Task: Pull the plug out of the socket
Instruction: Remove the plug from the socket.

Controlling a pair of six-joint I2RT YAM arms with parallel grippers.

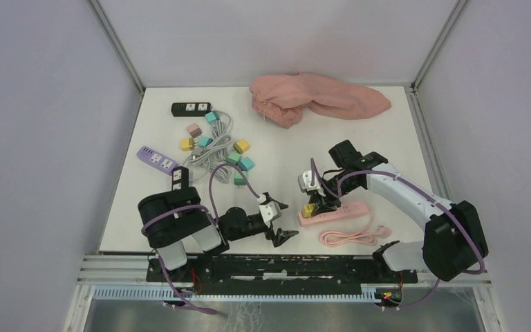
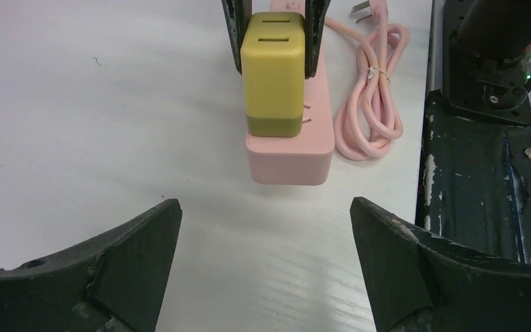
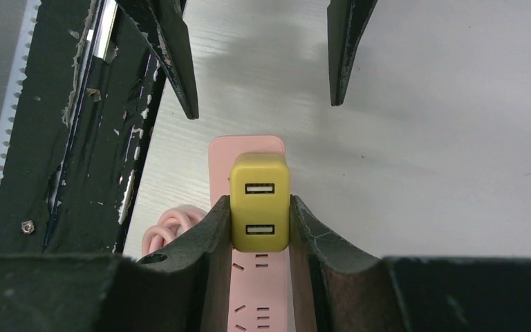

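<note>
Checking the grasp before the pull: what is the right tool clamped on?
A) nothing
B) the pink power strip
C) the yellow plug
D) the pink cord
C: the right tool presses both sides of the yellow plug, seated in the pink power strip.

A white surface [image 1: 283, 149] is enclosed on three sides by plain pale grey walls [image 1: 41, 138]. Slim metal posts [image 1: 119, 48] are set in the two far corners. A ribbed metal rail [image 1: 110, 266] is fixed along the near edge. Everything is lit softly and evenly.
</note>
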